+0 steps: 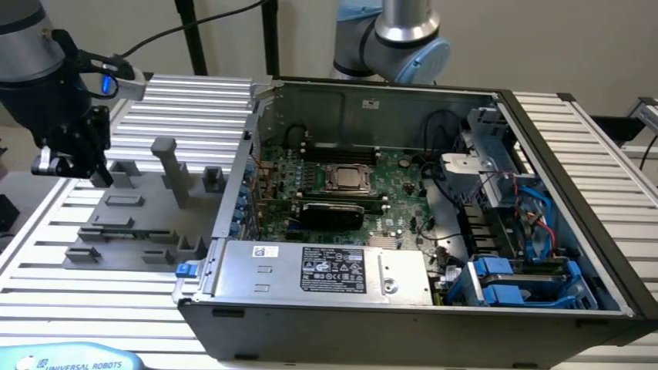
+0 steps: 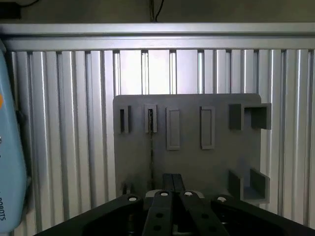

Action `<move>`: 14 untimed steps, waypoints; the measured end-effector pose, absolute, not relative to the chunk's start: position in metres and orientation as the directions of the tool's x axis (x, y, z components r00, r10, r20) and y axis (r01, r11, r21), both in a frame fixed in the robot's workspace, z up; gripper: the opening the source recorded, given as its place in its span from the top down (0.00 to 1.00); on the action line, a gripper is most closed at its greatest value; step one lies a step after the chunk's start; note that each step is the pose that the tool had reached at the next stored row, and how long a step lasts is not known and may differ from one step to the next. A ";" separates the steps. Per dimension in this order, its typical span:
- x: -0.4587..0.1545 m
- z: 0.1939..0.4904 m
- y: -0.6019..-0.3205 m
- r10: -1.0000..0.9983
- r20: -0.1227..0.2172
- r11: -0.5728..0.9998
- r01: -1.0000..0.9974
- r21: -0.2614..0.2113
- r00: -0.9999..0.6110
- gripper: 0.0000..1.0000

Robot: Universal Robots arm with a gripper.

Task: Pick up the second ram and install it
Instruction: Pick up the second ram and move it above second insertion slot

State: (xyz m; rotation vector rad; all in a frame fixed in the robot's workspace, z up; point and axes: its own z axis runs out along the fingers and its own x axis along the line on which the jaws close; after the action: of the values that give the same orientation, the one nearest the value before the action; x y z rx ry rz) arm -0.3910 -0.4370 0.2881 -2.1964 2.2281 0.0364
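Closest to the wrist camera, the pincer (image 2: 173,183): clenched tight, nothing gripped in it. Just beyond, a grey fixture plate (image 2: 197,167) with a row of narrow slots (image 2: 173,129) and two open blocks (image 2: 251,118) at one side. In one slot, a thin dark stick seen edge-on, taken here as the second ram (image 2: 151,147), standing upright and apart from the pincer; colour and chips not possible to tell from this angle. Under the plate, the worktop (image 2: 74,123) of ribbed aluminium profiles, with a light-blue casing (image 2: 10,147) at its edge.

In the exterior view, nearest, a silver power supply box (image 1: 406,266) with a black label (image 1: 331,271), inside an open computer case (image 1: 411,335). At the exterior view's right of the box, blue drive brackets (image 1: 514,285). Further in, the large green motherboard (image 1: 396,177) with a processor socket (image 1: 347,179) in its middle. At the exterior view's left of the case, the fixture plate on the worktop, with the pincer hovering above it, well apart from the case. Farthest back, a grey and light-blue arm joint (image 1: 396,35) behind the case wall.
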 end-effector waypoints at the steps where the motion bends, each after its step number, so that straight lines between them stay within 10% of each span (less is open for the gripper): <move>1: -0.390 0.286 -0.437 -1.000 -0.025 0.009 -1.000 0.008 -0.009 0.89; 14: -0.383 0.263 -0.447 -0.999 -0.025 -0.032 -0.999 0.008 0.032 0.89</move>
State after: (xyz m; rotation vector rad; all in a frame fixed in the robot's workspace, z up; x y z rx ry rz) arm -0.3832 -0.4471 0.2630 -2.2476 2.1772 0.0368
